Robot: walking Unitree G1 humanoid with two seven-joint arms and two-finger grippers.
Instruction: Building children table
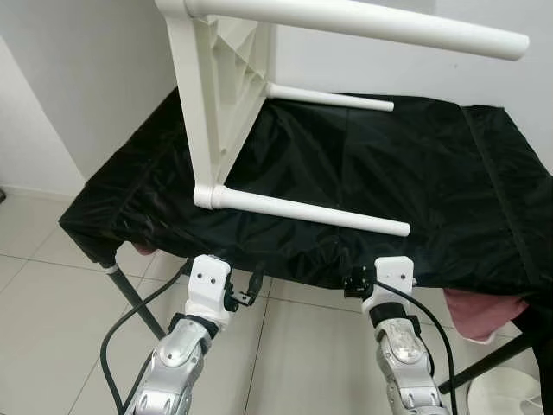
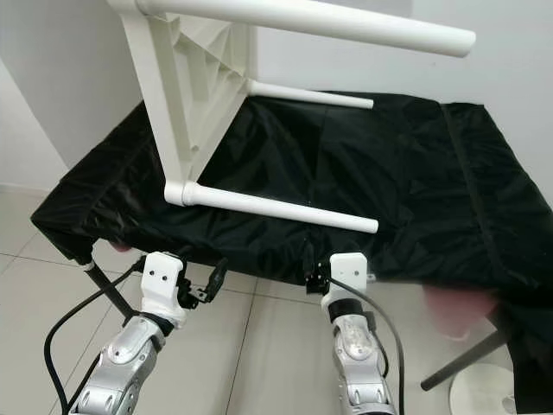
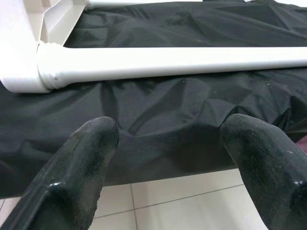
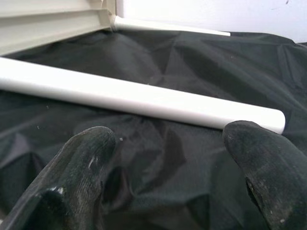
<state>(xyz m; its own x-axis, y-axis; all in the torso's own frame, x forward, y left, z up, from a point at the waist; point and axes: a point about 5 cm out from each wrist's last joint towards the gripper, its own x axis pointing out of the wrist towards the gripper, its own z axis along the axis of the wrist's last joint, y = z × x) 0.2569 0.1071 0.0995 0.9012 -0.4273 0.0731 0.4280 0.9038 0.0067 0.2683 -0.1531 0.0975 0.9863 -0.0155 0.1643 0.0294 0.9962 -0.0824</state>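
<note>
White table (image 1: 220,95) lies on its side on the black cloth (image 1: 415,173), legs out. Light, stiff, slick plastic; grab near leg (image 1: 311,212). Left gripper (image 3: 168,143) and right gripper (image 4: 168,143) spread, empty

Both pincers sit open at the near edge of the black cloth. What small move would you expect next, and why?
Probably both reach forward to the nearest white leg. The left pincer and right pincer are open, empty and short of it, while the children's table lies on its side on the black cloth.
</note>
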